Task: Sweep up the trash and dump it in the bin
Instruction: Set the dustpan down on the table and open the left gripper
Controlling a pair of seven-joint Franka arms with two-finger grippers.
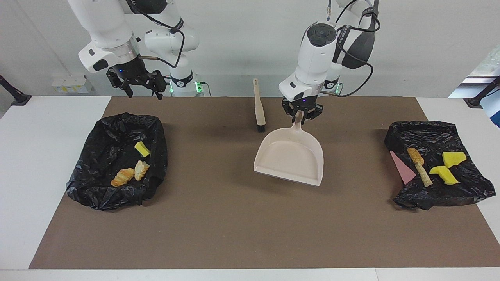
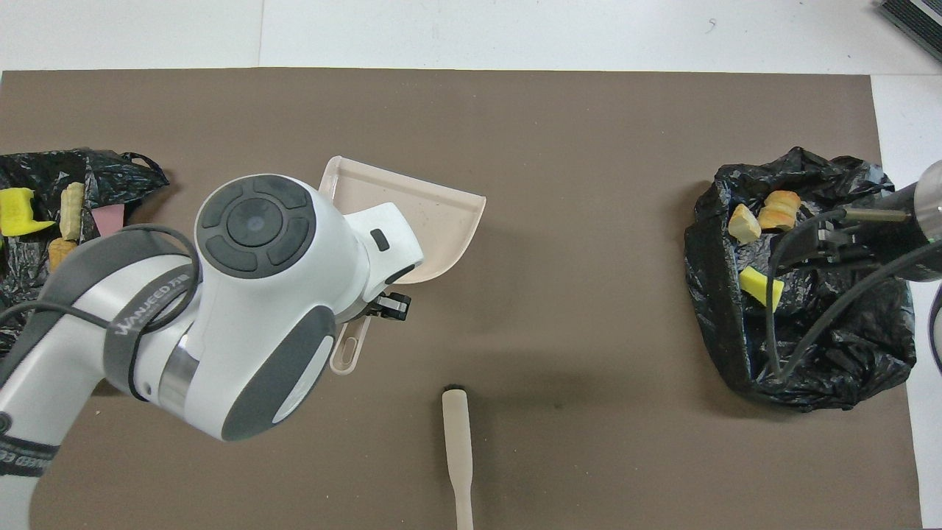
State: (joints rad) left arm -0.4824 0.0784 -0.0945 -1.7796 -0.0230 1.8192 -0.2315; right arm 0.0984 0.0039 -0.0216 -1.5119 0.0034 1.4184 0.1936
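overhead view: left arm [image 2: 221, 309] hides part of dustpan [image 2: 419, 221]; left gripper [image 1: 302, 113] jaws clenched on its handle; right gripper [image 1: 137, 82] jaws released.

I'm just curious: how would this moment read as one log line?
left gripper: shut on beige plastic dustpan, empty, over brown mat | right gripper: open, above black-bagged bin | brush: untouched

Two black bags [image 1: 117, 160], seven trash scraps [image 1: 125, 176], one dustpan [image 1: 291, 158], one brush [image 1: 258, 106], one pink piece [image 1: 402, 168]
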